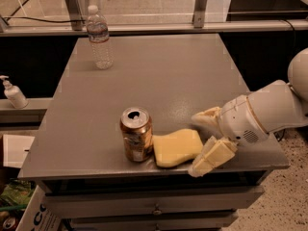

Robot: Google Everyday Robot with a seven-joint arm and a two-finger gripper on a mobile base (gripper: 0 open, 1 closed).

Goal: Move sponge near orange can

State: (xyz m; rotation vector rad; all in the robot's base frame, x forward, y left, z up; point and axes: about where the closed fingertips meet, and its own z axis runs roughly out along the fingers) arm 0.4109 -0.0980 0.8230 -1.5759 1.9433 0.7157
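Tool (pixel 197 144) released, pale fingers spread around the right end of the sponge (pixel 176 148), a soft yellow wavy-sided foam block lying flat on the smooth grey bench (pixel 168 76), against the coppery metal orange can (pixel 136 134).

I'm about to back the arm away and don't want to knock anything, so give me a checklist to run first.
1. Sponge near orange can: ok, right beside it, seemingly touching.
2. Orange can upright: ok.
3. Gripper open, at the sponge's end away from the can: ok.
4. Fingers off the sponge: cannot tell, the lower one is very close.
5. Sponge fully on table: ok, near the front edge.
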